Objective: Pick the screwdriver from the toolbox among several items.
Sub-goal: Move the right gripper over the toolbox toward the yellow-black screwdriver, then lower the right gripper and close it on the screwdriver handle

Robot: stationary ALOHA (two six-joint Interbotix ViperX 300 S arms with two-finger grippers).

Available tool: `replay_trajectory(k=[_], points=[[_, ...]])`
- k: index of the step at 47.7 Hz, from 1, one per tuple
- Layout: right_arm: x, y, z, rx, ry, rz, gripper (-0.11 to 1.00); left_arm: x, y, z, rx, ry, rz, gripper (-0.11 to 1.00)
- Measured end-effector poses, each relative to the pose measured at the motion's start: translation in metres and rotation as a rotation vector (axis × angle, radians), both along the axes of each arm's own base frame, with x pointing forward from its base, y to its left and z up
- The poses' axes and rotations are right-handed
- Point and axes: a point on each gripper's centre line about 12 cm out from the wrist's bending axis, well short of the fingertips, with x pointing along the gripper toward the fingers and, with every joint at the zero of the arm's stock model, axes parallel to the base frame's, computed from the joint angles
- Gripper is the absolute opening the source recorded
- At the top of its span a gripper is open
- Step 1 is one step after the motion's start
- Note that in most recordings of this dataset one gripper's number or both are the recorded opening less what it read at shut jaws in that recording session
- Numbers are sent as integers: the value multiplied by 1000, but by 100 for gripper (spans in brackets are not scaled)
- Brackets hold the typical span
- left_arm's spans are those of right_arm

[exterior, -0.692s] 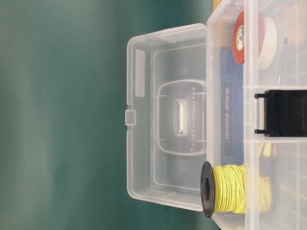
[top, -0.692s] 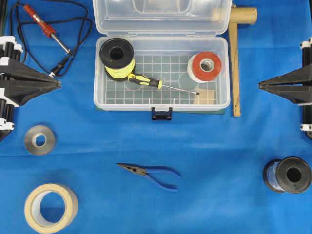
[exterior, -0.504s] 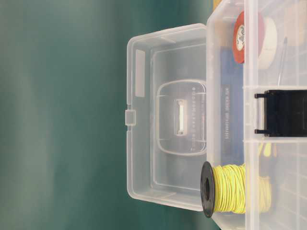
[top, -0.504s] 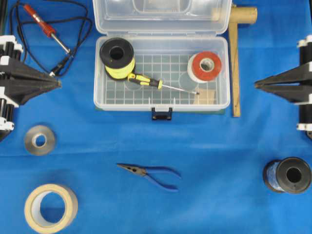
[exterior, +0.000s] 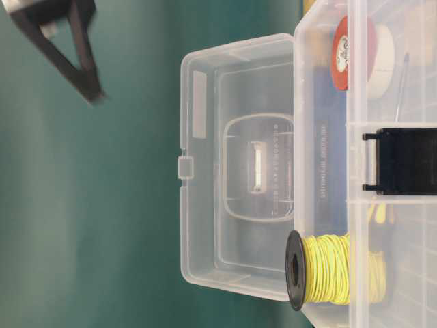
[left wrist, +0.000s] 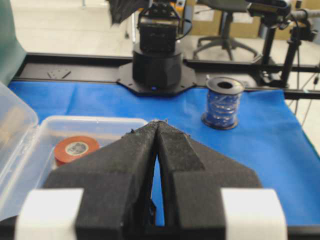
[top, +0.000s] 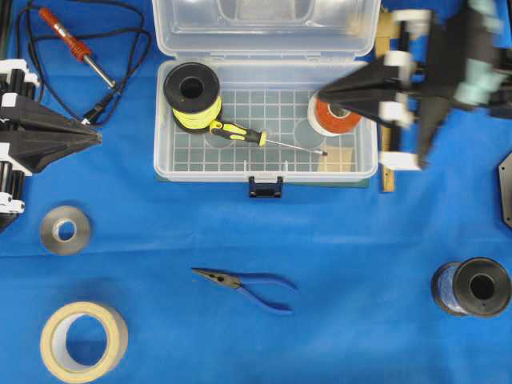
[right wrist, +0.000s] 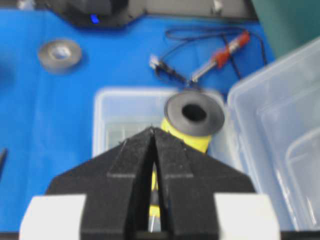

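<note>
While the left hand (top: 98, 138) rests at the left edge of the blue tabletop (top: 360, 240) with its fingers pressed together and nothing between them, a red soldering iron (top: 76, 48) with a black cord lies just above it in the overhead view. Below that hand sit a small grey tape roll (top: 66, 230) and, nearer the bottom corner, a larger beige tape roll (top: 83, 342).

Toward the middle stands the clear toolbox (top: 264, 172), its lid (top: 266, 28) swung fully open behind it and its dark latch (top: 265, 186) facing the front. Inside, at the left end, a black spool of yellow wire (top: 193, 96) stands on the gridded floor. The screwdriver (top: 264, 138) lies flat on that floor just beside the spool, its yellow-and-black handle touching or nearly touching the wire and its thin shaft pointing right toward a small wooden block (top: 338, 159). A red tape roll (top: 336, 116) sits at the right end of the box.

In front of the toolbox, blue-handled pliers (top: 248, 284) lie on the cloth, well apart from it.

The right hand (top: 322, 94), blurred, hovers over the right end of the toolbox above the red tape, its fingers closed to a thin slit and empty. A wooden mallet (top: 387, 104) lies along the toolbox's right side. At the lower right stands a spool of blue wire (top: 472, 286).
</note>
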Motion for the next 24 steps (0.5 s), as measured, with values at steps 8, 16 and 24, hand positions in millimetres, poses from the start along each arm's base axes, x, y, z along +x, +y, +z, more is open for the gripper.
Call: replay_trajectory(k=[8,16,24], points=[[45,-23,-23,103,182,-79,23,0,2,1,0,-2,9,0],[79,-39,-49,206,349,-152,63,0,2,0,-2,0,12,0],[99,-44,-86,273,482,-199,70,-1,3,1,-1,-3,14,0]])
